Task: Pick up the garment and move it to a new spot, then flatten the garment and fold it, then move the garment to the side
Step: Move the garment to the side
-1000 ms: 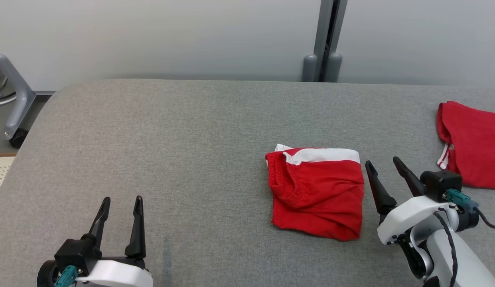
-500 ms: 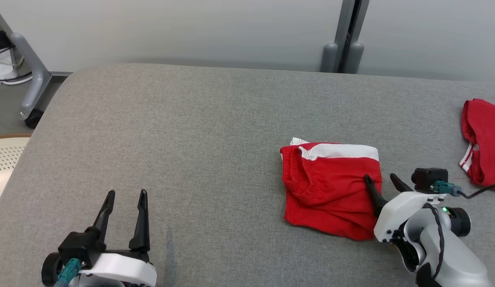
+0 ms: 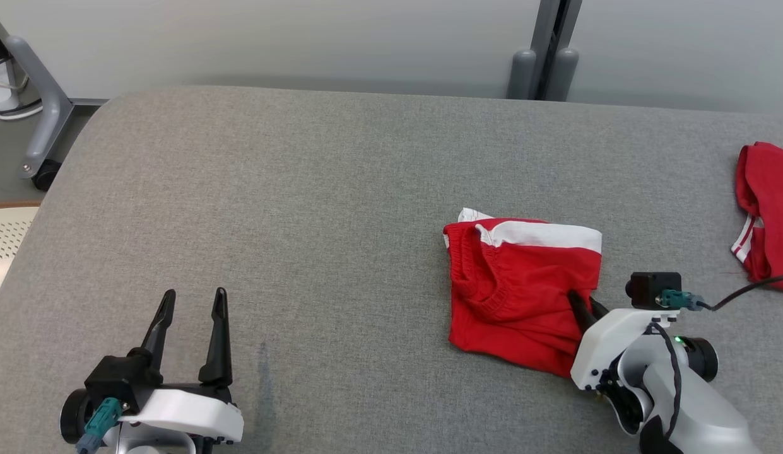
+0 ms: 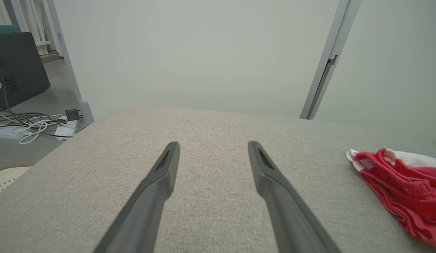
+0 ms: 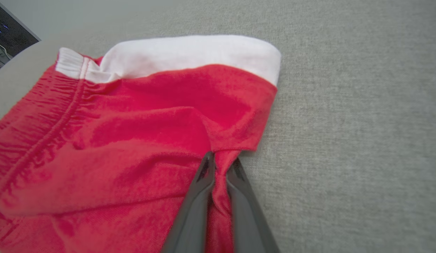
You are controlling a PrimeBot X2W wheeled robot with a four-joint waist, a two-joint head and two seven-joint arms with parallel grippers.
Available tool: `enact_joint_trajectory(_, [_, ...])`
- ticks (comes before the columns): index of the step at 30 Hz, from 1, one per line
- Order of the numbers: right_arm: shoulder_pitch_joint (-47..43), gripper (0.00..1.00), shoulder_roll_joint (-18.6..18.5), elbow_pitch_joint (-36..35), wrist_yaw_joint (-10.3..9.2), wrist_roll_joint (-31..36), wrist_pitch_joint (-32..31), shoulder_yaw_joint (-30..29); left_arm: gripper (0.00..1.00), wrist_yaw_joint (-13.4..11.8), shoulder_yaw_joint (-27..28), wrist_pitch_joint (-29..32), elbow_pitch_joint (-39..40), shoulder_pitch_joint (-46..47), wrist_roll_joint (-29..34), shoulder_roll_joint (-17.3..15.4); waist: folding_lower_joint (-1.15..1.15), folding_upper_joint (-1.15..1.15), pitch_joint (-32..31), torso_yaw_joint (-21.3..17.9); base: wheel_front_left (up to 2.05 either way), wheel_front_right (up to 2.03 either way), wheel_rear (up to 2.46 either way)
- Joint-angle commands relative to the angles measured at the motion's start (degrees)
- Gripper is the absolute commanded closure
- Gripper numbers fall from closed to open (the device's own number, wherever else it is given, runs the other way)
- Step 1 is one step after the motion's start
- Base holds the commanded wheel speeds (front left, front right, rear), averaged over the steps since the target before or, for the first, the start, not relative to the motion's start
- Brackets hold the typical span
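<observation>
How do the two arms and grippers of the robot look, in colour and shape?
Both the left gripper and the right gripper have two long, dark, tapering fingers on a white shell. Each wrist carries a teal connector; on the right, a black cable leaves it, and a green light glows.

Left gripper spread wide, right gripper pinched on cloth.
The left gripper [image 3: 195, 292] sits at the lower left of the head view, its two dark fingers pointing up and away from the robot, well apart. The right gripper [image 3: 583, 299] reaches forward and to the left from its white wrist [image 3: 609, 343] at the lower right, fingers angled down, jaws nearly together with a fold of the red garment [image 5: 151, 123] clamped between the tips.
</observation>
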State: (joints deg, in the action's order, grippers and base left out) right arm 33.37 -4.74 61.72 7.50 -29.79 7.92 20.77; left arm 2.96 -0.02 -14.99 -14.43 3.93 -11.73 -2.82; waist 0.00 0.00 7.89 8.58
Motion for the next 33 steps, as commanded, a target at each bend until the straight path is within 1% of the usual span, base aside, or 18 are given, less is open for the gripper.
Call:
enact_joint_trajectory(1, [0.1,1.0,-0.8,0.2,0.0,-0.2,0.0,0.4,0.0,0.1,0.1,-0.2,-0.1,1.0,0.2,-0.2,0.0,0.0,0.2,-0.2,0.0,0.0,0.0])
enact_joint_trajectory(4, [2.0,1.0,-2.3,-0.7,-0.01,-0.4,0.4,2.9,0.0,0.3,-0.2,-0.2,0.1,1.6,0.2,-0.2,0.0,0.0,0.7,-0.5,0.0,0.0,0.0])
enact_joint_trajectory(7, [4.0,1.0,-4.0,-1.7,-0.01,0.2,-0.4,6.3,0.0,0.4,-0.1,-0.2,0.4,1.8,0.4,-0.2,0.0,0.0,1.7,-1.3,0.0,0.0,0.0])
enact_joint_trajectory(9, [5.7,1.0,-5.9,-2.7,-0.01,0.6,-1.3,8.9,0.0,0.6,0.1,-0.2,0.6,2.2,0.6,-0.2,0.0,0.0,2.7,-2.0,0.0,0.0,0.0])
enact_joint_trajectory(16, [12.8,1.0,-13.5,-7.3,-0.01,-0.1,-4.2,16.8,0.0,1.5,0.6,-0.2,1.4,4.9,1.2,-0.2,0.0,0.0,7.7,-5.6,0.0,0.0,0.0])
enact_joint_trajectory(19, [15.6,1.0,-17.7,-9.2,-0.01,-0.8,-5.0,19.7,0.0,1.9,0.2,-0.2,1.8,6.1,1.4,-0.2,0.0,0.0,9.8,-7.1,0.0,0.0,0.0])
enact_joint_trajectory(29, [25.2,1.0,-29.8,-12.7,-0.01,-3.6,-6.2,24.6,0.0,2.6,0.9,-0.2,5.7,8.6,3.7,-0.2,0.0,0.0,15.6,-12.4,0.0,0.0,0.0])
enact_joint_trajectory(32, [27.6,1.0,-32.5,-13.2,-0.01,-3.9,-6.3,25.7,0.0,2.7,1.1,-0.2,7.7,8.7,4.3,-0.2,0.0,0.0,16.6,-13.4,0.0,0.0,0.0])
enact_joint_trajectory(33, [27.6,1.0,-32.5,-13.2,-0.01,-3.9,-6.3,25.7,0.0,2.7,1.1,-0.2,7.7,8.7,4.3,-0.2,0.0,0.0,16.6,-13.4,0.0,0.0,0.0])
